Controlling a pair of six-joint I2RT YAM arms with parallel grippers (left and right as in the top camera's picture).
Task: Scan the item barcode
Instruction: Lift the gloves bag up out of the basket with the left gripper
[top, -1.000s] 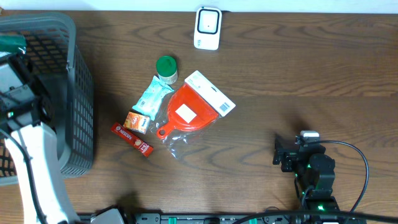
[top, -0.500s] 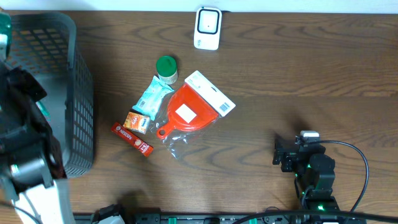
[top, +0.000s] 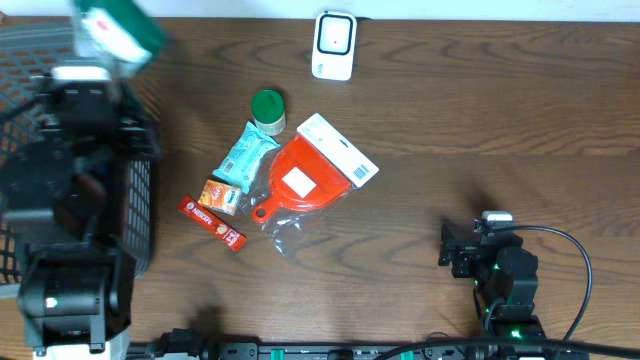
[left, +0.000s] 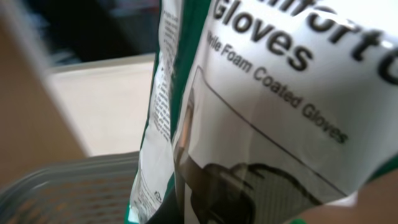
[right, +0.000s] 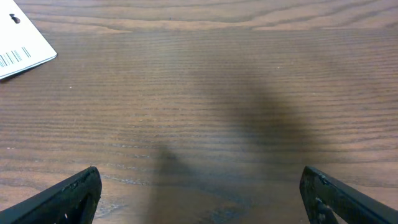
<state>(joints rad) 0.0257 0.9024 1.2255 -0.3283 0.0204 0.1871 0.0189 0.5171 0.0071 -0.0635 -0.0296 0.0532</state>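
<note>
A dark wood-grain desk fills the overhead view, with a pale strip of wall along its far edge. A grey mesh basket takes up the left side. A white scanner sits at the far edge near the middle.

A cluster lies left of centre: a green-lidded jar, a teal sachet, an orange dustpan in clear wrap with a white barcoded card, a small orange box and a red bar. The whole right half of the desk is bare wood, and bare wood also lies between the cluster and the scanner.

The left tool is clamped on the glove packet, a green and white pouch held up over the basket's far right corner. It is well apart from the scanner. In the left wrist view the packet crowds the lens, with the basket rim below it.

The right tool stands with its fingers wide apart and holds nothing. It is low over bare wood near the front edge, and a corner of the barcoded card shows at the upper left of its view.

Half a second ago the left arm was at the left edge and the packet barely showed in the corner. Now the arm looms, blurred, over the basket, and the packet has moved right. The right arm and the cluster are unchanged.
</note>
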